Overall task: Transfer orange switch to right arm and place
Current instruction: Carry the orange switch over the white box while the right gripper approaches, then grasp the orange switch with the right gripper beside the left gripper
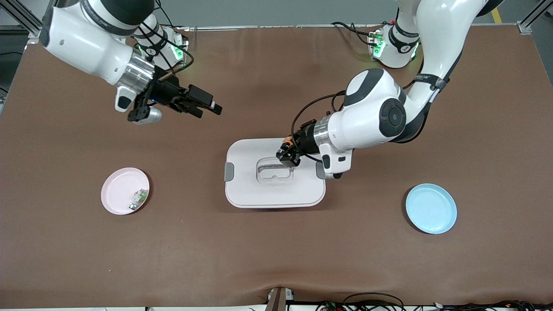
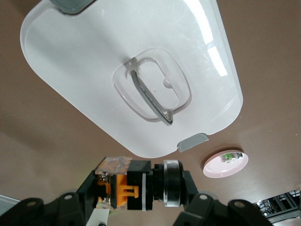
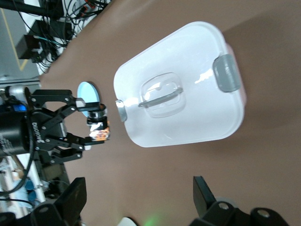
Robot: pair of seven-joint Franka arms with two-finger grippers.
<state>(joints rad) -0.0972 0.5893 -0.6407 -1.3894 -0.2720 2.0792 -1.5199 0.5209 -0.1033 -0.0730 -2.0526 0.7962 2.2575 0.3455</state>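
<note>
Nearest the front camera lies a blue plate toward the left arm's end, a pink plate with a small white-and-green part toward the right arm's end, and a white box between them. Over the box's lid hangs the left gripper, clamped on the switch. The right gripper hovers over bare table, jaws wide and empty.

From the left wrist, the switch shows a black stubby body, orange clip and round end, pinched between the fingers.

From the right wrist, the left gripper carries the switch beside the box.
</note>
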